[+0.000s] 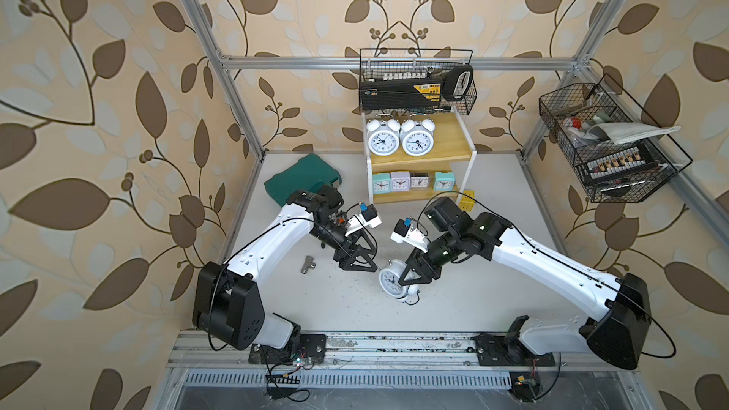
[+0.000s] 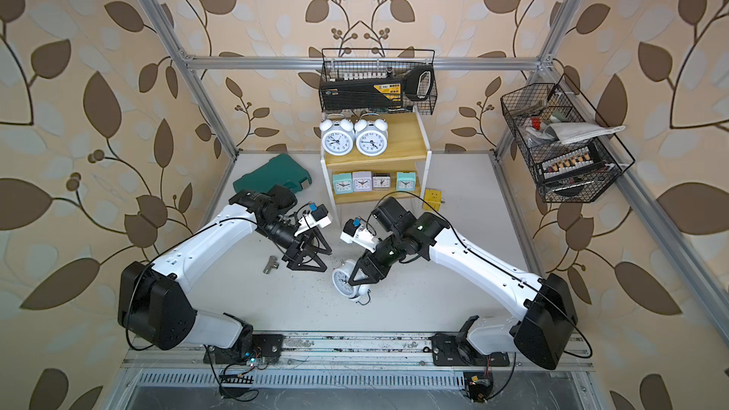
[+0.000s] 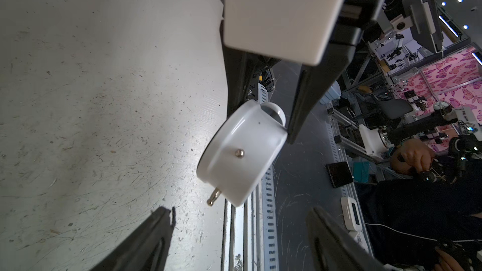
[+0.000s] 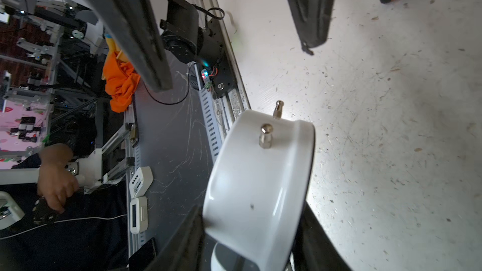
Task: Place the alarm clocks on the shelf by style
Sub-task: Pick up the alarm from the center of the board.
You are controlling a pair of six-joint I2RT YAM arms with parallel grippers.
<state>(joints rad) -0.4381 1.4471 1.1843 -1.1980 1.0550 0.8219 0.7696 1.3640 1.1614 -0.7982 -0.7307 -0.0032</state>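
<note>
My right gripper (image 1: 404, 278) is clamped across the drum of the round white metal twin-bell alarm clock (image 4: 258, 178), which sits between its fingers (image 3: 306, 100). My left gripper (image 1: 371, 264) gapes empty just beside. The clock looks light, rigid and slick-painted, so I'd grip the drum, never the bells or glass.

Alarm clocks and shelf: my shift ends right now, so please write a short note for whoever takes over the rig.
Left gripper: open, empty, beside the third twin-bell clock.
Right gripper: shut on that clock, over the front middle of the table.
Done: two twin-bell clocks on the upper board of the shelf; four square clocks in a row on the lower board.
Left: set the held clock on the upper board, beside the pair.
</note>
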